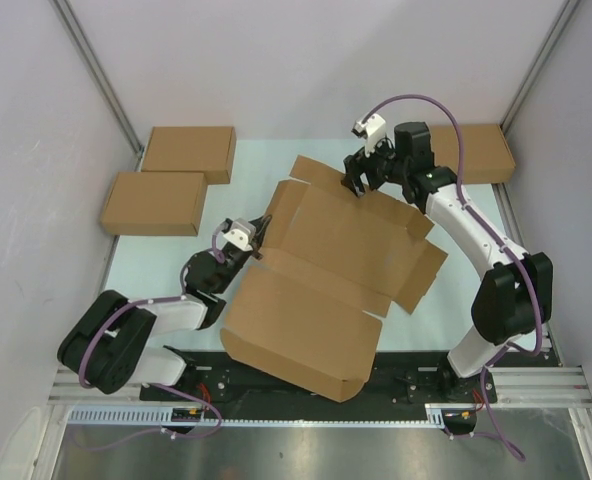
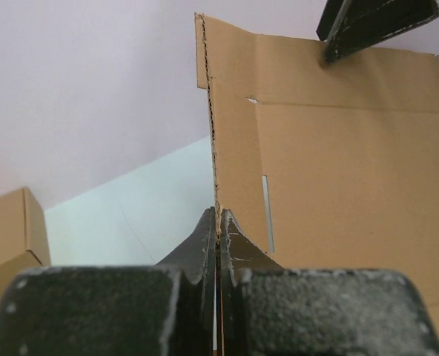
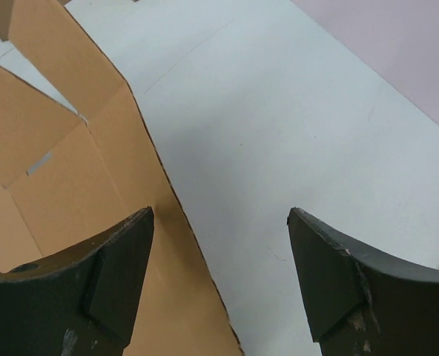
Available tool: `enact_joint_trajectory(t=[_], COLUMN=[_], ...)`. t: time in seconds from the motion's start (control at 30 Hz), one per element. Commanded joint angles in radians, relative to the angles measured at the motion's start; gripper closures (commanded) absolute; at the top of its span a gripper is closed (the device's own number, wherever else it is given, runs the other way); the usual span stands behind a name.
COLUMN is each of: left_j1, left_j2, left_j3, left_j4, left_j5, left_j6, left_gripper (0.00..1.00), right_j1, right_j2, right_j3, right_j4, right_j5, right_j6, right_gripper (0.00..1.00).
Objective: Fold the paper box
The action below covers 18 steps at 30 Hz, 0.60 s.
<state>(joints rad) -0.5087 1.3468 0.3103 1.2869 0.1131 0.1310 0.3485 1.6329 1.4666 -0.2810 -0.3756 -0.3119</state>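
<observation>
The paper box (image 1: 326,270) is a large brown die-cut cardboard sheet with flaps and creases, lying partly raised across the middle of the table. My left gripper (image 1: 259,232) is shut on its left edge; in the left wrist view the fingers (image 2: 218,226) pinch the thin edge of the cardboard (image 2: 338,170). My right gripper (image 1: 362,180) is open over the sheet's far edge. In the right wrist view (image 3: 219,215) one finger is above the cardboard (image 3: 64,163) and the other above bare table, with the edge between them.
Two flat brown boxes (image 1: 188,152) (image 1: 154,203) lie at the back left, and one (image 1: 476,152) at the back right behind the right arm. Grey walls close in the pale table (image 1: 276,160). The near flap overhangs the black base rail (image 1: 396,385).
</observation>
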Motion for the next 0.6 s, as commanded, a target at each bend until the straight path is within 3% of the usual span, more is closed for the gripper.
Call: enact_joint_trajectory(t=[0.0, 0.13, 0.37, 0.57], left_j1=[-0.004, -0.004, -0.004, -0.004], left_j2=[-0.034, -0.015, 0.006, 0.032], left_j3=[0.004, 0.004, 0.003, -0.002], left_j4=[0.180, 0.183, 0.207, 0.236], left_j5=[-0.032, -0.043, -0.072, -0.102], left_j6=[0.081, 0.071, 0.053, 0.030], left_gripper=[1.00, 1.00, 1.00, 1.00], right_j1=[-0.022, -0.022, -0.022, 0.000], right_j2=[-0.005, -0.001, 0.002, 0.019], right_j3=[0.034, 0.029, -0.022, -0.032], right_j4=[0.013, -0.003, -0.018, -0.041], right_j5=[-0.101, -0.124, -0.172, -0.160], right_j6=[-0.012, -0.010, 0.005, -0.015], right_gripper=[0.22, 0.25, 0.42, 0.46])
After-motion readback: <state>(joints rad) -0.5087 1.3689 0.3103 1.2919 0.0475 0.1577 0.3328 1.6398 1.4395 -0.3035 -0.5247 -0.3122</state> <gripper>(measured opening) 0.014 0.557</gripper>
